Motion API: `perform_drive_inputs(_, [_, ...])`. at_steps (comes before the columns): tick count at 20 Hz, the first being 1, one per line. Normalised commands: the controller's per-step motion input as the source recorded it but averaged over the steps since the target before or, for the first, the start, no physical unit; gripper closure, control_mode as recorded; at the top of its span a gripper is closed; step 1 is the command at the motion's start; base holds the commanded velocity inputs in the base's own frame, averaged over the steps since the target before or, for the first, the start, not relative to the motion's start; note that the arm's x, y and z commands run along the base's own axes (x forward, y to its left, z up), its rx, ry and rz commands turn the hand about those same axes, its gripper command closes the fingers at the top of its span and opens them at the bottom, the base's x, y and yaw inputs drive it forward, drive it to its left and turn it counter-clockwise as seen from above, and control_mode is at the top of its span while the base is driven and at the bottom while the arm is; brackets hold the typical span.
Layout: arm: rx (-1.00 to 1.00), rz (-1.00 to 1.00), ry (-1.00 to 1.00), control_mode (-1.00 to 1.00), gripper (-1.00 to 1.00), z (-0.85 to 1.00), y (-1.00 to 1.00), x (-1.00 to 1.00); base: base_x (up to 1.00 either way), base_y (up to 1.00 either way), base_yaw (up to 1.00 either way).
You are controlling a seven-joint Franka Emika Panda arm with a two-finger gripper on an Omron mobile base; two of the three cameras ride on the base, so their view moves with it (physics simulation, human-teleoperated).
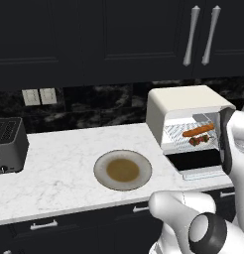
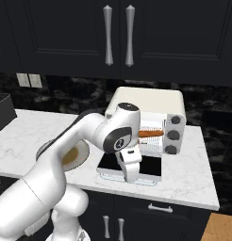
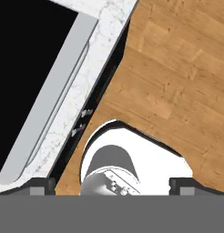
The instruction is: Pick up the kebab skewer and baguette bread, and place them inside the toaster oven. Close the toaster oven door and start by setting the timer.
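The cream toaster oven [image 1: 186, 101] [image 2: 146, 99] stands at the counter's right with its door [image 1: 198, 161] [image 2: 153, 165] folded down flat. On its wire rack lies the orange-brown baguette [image 1: 198, 130] [image 2: 150, 133], and just in front of it the red-brown kebab skewer [image 1: 202, 140]. My gripper [image 2: 129, 176] points downward over the door's front edge, open and holding nothing. In the hand view the gripper [image 3: 113, 186] has its tips far apart, with the door's dark glass [image 3: 27, 68] and pale bar handle [image 3: 54, 95] to the upper left.
A round plate [image 1: 101, 163] with a brown well sits mid-counter, partly behind my arm in the right base view. A dark grey slot toaster [image 1: 7, 144] stands far left. Round knobs [image 2: 173, 135] run down the oven's right side. Wooden floor [image 3: 177, 68] lies beyond the counter edge.
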Motion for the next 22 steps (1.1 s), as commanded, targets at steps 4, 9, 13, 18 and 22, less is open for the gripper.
perform_drive_inputs(4, [0.00, 0.03, 0.07, -1.00, -1.00, -0.25, 0.00, -0.06, 0.00, 0.00, 0.00])
perform_drive_inputs(9, [0.00, 0.06, 0.04, -1.00, -1.00, -0.13, 0.00, 0.00, 0.00, 0.00, 0.00])
perform_drive_inputs(13, [0.00, 0.07, 0.08, -1.00, -1.00, -0.10, 0.00, 0.14, 0.00, 0.00, 0.00])
perform_drive_inputs(18, [0.00, 0.04, 0.12, -1.00, -1.00, -0.04, 0.00, 0.38, 0.00, 0.00, 0.00])
perform_drive_inputs(22, [0.00, 0.01, 0.12, -1.00, -1.00, -0.03, 0.00, 0.25, 0.00, 0.00, 0.00])
